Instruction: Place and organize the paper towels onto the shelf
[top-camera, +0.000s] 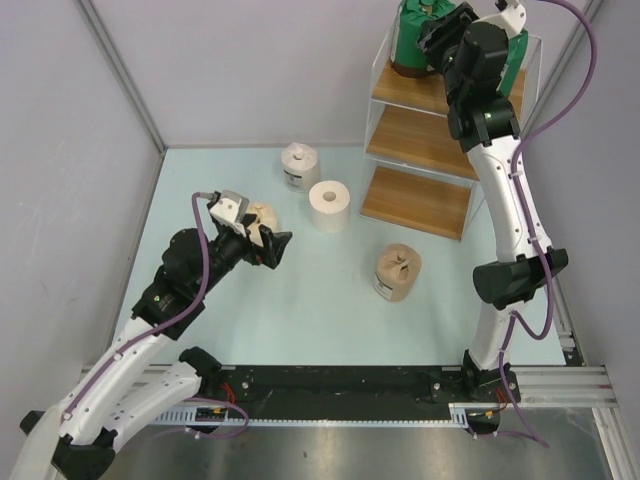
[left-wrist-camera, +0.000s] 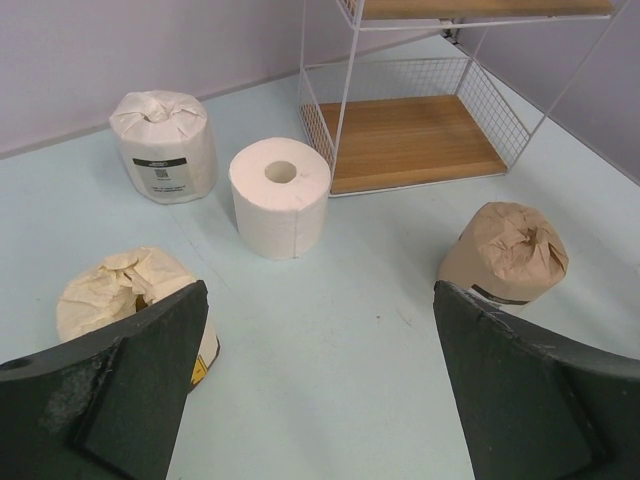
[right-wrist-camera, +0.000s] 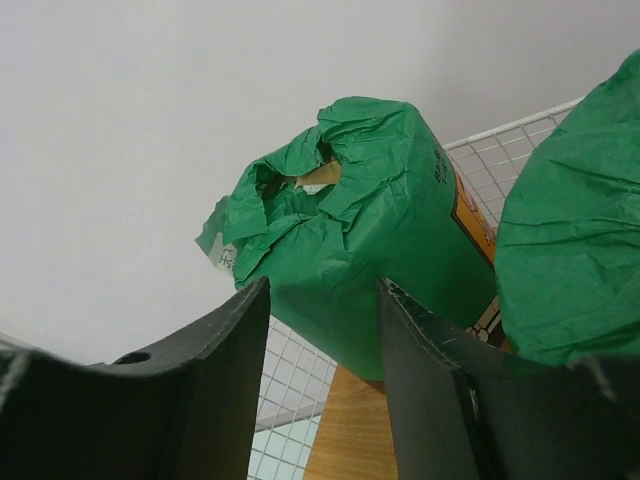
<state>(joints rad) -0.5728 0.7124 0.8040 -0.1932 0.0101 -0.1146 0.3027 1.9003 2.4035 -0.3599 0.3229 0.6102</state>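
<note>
The shelf (top-camera: 420, 140) stands at the back right. Two green rolls stand on its top board, one (top-camera: 410, 40) at the left and one (top-camera: 515, 60) partly hidden by my right arm. My right gripper (top-camera: 440, 25) is up at that top tier. In the right wrist view its jaws (right-wrist-camera: 325, 285) stand partly open, just short of the left green roll (right-wrist-camera: 380, 230) and not around it. My left gripper (top-camera: 272, 247) hangs open and empty (left-wrist-camera: 318, 300) well above the table, beside the cream roll (top-camera: 262, 213) (left-wrist-camera: 125, 295).
On the table stand a white-wrapped labelled roll (top-camera: 299, 165) (left-wrist-camera: 163, 145), a bare white roll (top-camera: 329, 205) (left-wrist-camera: 280, 195) and a tan roll (top-camera: 398, 272) (left-wrist-camera: 505, 255). The shelf's bottom board (left-wrist-camera: 410, 140) holds nothing. Grey walls close in the left and back.
</note>
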